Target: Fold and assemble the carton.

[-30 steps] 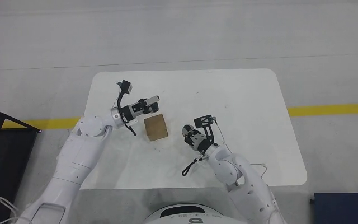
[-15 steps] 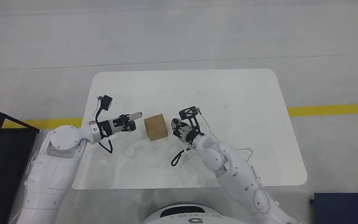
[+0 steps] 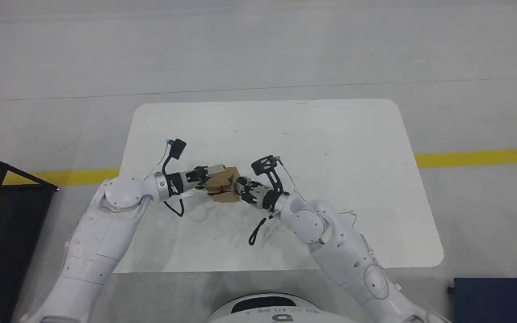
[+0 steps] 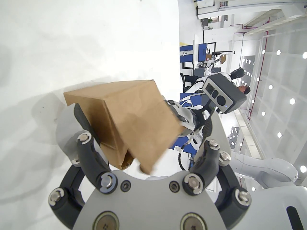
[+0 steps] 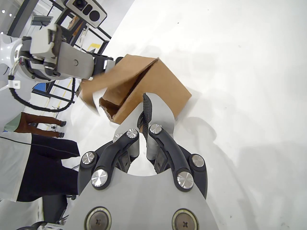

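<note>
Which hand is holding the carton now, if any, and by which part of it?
Neither hand grips it, it seems. The left hand is open around the flap end of the carton; the right hand is shut, tips against its side.

Closes in on carton [image 3: 223, 179] from both sides: left gripper [image 3: 203, 175] now straddling its left corner, right gripper [image 3: 242, 192] now touching its right side. Leaves carton skewed, one flap lifted ajar.
</note>
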